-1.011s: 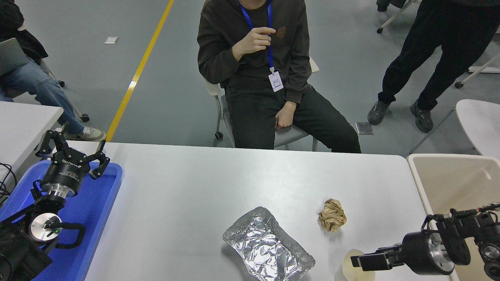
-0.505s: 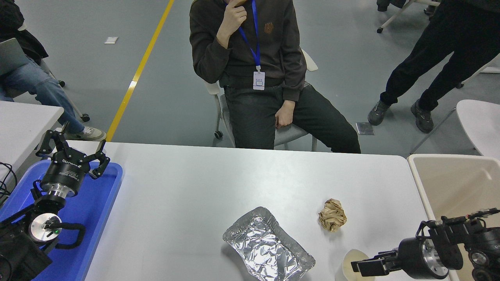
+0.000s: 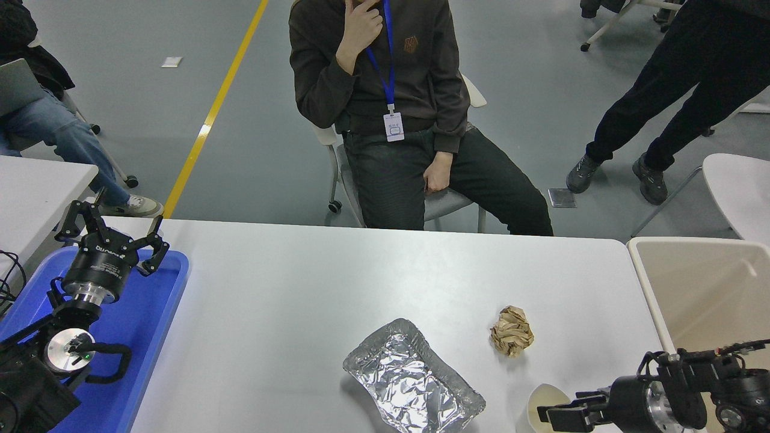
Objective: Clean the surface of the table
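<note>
The table surface (image 3: 289, 288) spreads wide and white-grey below the seated person (image 3: 385, 108), whose hand has risen to the chin. At the left, the left gripper (image 3: 114, 231) hangs parked over the blue tray (image 3: 156, 313), jaws spread wide and empty. Mid-table lie a crumpled foil tray (image 3: 412, 379) and a brown paper ball (image 3: 511, 331), both unmoved. At the right, the right gripper (image 3: 556, 415) has sunk lower beside a pale cup (image 3: 544, 402); I cannot tell how its jaws stand.
</note>
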### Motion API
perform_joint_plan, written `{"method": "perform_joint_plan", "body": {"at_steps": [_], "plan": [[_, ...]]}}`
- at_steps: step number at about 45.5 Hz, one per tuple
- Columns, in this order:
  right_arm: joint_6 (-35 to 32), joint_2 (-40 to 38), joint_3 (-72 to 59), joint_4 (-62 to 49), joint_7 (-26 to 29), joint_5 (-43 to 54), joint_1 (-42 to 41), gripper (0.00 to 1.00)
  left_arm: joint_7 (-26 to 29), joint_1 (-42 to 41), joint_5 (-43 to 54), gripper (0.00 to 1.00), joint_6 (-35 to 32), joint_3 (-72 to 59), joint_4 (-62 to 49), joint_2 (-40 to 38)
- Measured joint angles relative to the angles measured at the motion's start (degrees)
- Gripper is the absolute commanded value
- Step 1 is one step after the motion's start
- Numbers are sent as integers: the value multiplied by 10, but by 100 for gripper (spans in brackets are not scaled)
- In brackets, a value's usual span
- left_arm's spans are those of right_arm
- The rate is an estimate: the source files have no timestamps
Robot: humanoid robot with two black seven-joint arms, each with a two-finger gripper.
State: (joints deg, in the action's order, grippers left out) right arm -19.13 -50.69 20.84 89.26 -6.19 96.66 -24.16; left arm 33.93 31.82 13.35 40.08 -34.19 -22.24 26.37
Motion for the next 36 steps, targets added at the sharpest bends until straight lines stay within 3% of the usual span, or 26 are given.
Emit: {"method": "perform_joint_plan", "body": {"at_steps": [36], "plan": [[4,-55,6,11,-26,-22,-22,0,0,0,0,100,0,0,0,0]]}}
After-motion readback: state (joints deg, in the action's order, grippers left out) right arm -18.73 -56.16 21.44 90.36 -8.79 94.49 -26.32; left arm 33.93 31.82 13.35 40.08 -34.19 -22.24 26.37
